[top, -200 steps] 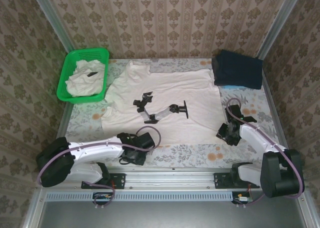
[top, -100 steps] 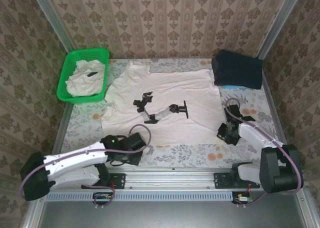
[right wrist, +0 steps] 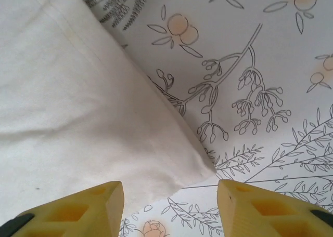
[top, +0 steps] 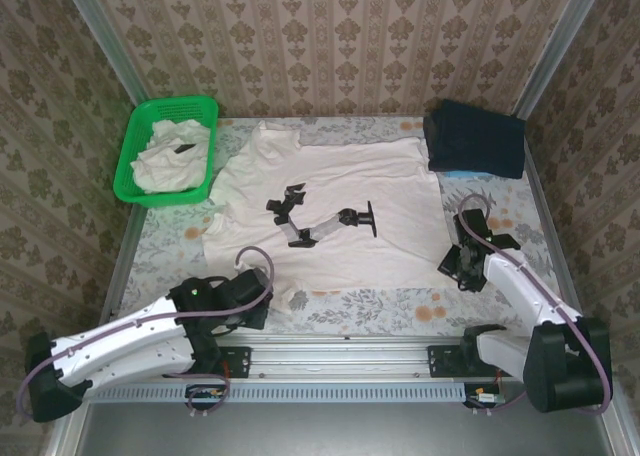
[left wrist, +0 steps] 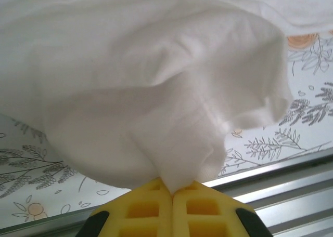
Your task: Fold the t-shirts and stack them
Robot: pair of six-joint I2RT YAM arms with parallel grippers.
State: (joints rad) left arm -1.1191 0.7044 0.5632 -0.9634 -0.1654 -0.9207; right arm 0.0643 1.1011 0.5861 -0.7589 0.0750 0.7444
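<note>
The left gripper [left wrist: 171, 191] has its yellow fingers pressed together on a pinch of the t-shirt [left wrist: 156, 91]. From that pinch the off-white cloth rises and balloons out in a loose, bunched fold above the floral table cover [left wrist: 307, 138], with the metal rail [left wrist: 291, 193] at the near edge just beside the fingers. From above, this left gripper [top: 252, 304] sits at the near-left corner of the t-shirt [top: 330, 191], where the cloth is drawn toward the near edge. The right gripper [right wrist: 169, 191] stands with its jaws apart. The near-right corner of the t-shirt [right wrist: 67, 107] lies flat in the gap between them, and its left finger [right wrist: 99, 203] is over the cloth while the right one is over bare patterned table [right wrist: 270, 91]. Whether either finger touches the fabric cannot be told. In the overhead view the right gripper [top: 458, 268] is at the near end of the shirt's right-hand hem. The shirt is otherwise spread across the middle of the table [top: 400, 308], collar toward the far left, with a black printed graphic [top: 320, 221] on its chest. At the far left a green mesh basket [top: 165, 198] holds more crumpled t-shirts [top: 165, 161]. At the far right corner lies a folded dark stack [top: 475, 136].
</note>
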